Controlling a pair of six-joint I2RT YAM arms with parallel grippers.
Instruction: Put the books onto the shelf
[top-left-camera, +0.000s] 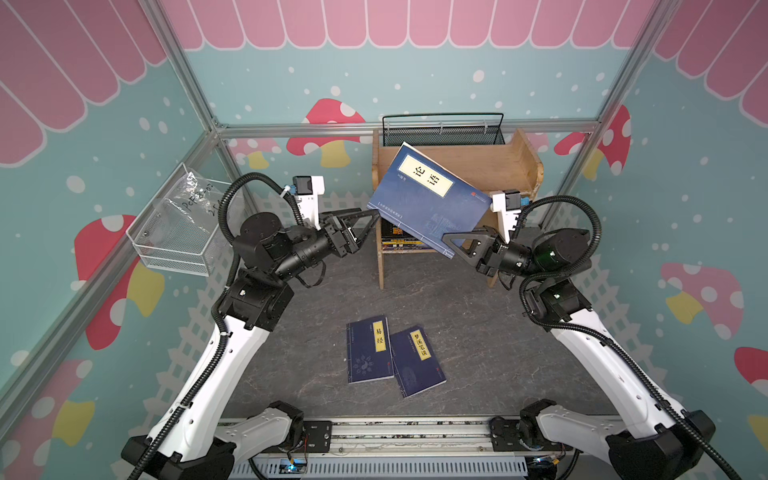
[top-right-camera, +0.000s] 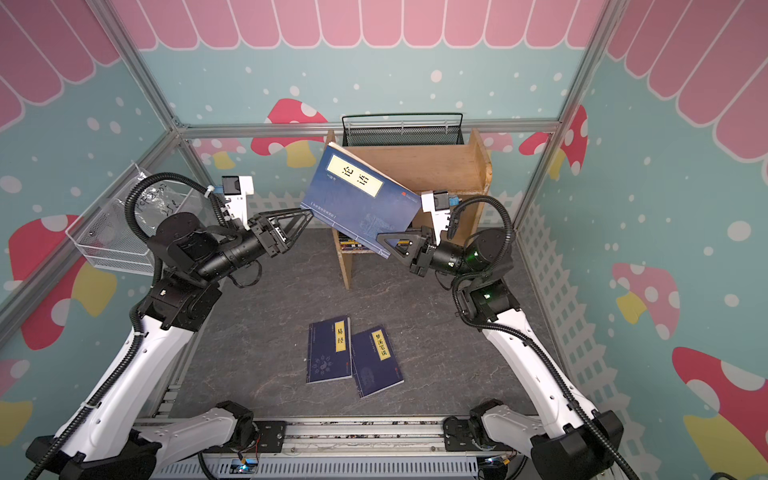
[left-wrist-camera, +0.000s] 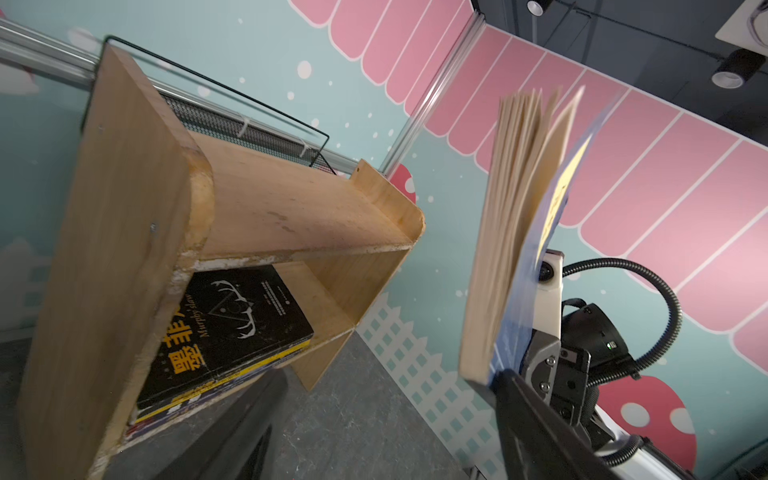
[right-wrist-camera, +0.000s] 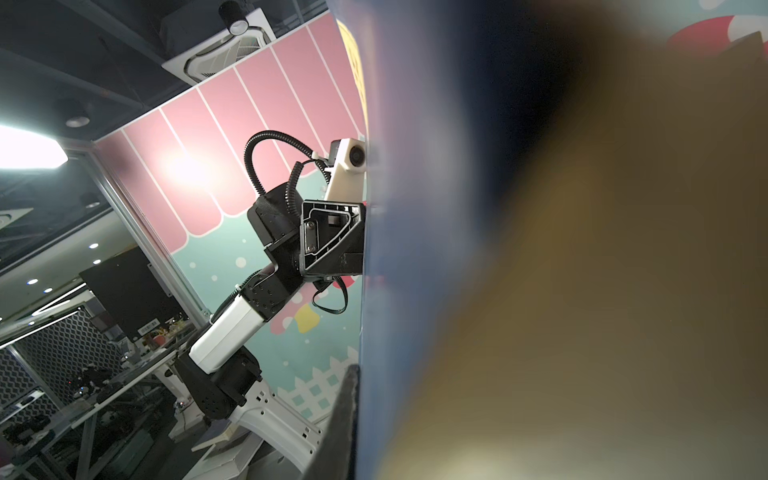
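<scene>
The right claw (top-left-camera: 449, 241) pinches the tilted navy book (top-left-camera: 419, 199) by the shelf (top-left-camera: 498, 166); the left claw (top-left-camera: 373, 216) gapes wide beside it.

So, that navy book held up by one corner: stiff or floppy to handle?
Probably floppy: the navy book has pages fanning apart while the right gripper pinches one corner. Likely light, since that corner pinch holds it tilted in the air. It may swing or slip when moved.

Shelf (top-left-camera: 490, 166): light wood, two-tier, 12 o'clock. Black book (left-wrist-camera: 232, 328) tops flat stack (left-wrist-camera: 249, 368), lower tier. Navy book (top-left-camera: 428, 199): raised, tilted, before shelf. Two navy books (top-left-camera: 370, 351): flat, side by side, 6 o'clock.
</scene>
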